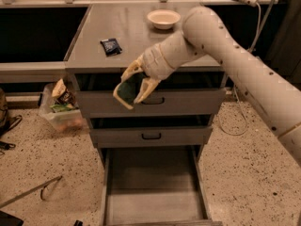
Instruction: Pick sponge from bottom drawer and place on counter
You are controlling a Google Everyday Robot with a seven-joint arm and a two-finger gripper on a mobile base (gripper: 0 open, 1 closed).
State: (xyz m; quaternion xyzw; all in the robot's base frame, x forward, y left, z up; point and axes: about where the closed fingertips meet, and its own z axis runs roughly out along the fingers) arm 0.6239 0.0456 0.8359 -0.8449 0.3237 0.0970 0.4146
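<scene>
The robot's pale arm (244, 74) reaches in from the right, crossing the front edge of the table (136, 41). Below the two shut drawers, the bottom drawer (153, 187) stands pulled out, its grey tray bare. A clear bin (61, 112) of odds and ends sits on the floor past the table's left edge. A white bowl (163, 19) rests near the far edge. The claw (128, 98) hangs just below the front edge, left of its middle, clenched around the sponge (128, 89), green face outward. A dark packet (111, 46) lies toward the left edge.
</scene>
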